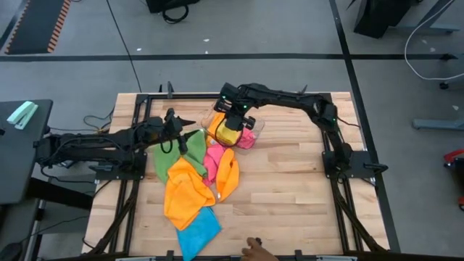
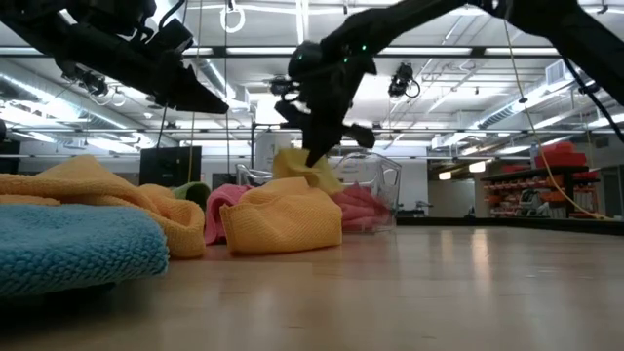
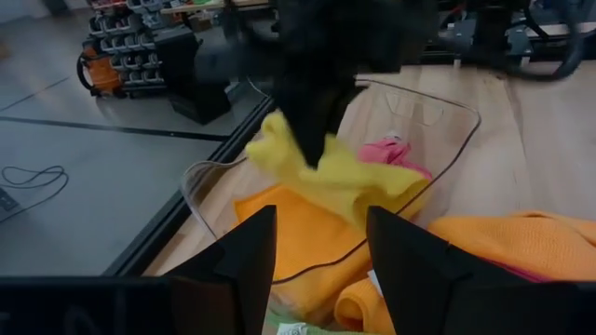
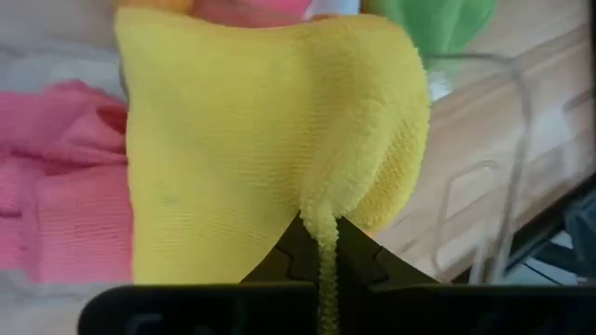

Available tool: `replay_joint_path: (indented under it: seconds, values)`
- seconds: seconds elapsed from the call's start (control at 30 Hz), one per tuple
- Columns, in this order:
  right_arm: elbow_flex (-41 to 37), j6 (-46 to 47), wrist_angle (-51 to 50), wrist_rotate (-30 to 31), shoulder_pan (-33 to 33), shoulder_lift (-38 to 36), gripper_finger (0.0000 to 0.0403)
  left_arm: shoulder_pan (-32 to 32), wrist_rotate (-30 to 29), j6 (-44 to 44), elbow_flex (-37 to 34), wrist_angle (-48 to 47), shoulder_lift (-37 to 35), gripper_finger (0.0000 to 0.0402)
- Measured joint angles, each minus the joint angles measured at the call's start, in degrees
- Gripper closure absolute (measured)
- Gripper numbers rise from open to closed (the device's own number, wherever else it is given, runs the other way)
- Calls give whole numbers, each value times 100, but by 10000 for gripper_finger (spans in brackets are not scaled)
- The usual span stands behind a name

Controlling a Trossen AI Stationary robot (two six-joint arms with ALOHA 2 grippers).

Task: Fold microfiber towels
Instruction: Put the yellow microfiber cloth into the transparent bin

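The right gripper [image 1: 230,125], clamped on the yellow microfiber towel [image 1: 228,133], holds it above the clear tray [image 1: 255,123] near the bench's far edge; the left gripper [image 1: 190,130], jaws apart, waits just beside it.

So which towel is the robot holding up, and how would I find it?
Look at the clear plastic tray at the far end of the table. Just above it, the right end effector is shut on the yellow towel. It is the only yellow one and the only one hanging in the air; the rest lie flat or heaped.
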Motion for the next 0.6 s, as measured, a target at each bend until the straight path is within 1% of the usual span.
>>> replay_joint_path:
  seconds: [0.13, 0.27, 0.37, 0.47, 0.6]
  values:
    - [6, -1, 506, 151, -32, 353, 393, 0, 2, -2, 0, -34, 1, 224]
    - [6, -37, 732, 352, -33, 396, 393, 0, 2, -4, 1, -151, 2, 229]
    - [6, -78, 980, 323, -34, 366, 393, 0, 1, -6, 1, -174, 2, 228]
    - [14, -266, 1131, 118, -70, 333, 393, 0, 2, -6, 2, -173, 4, 226]
    - [14, -354, 1177, 128, -58, 544, 393, 0, 1, -9, 2, -171, 4, 227]
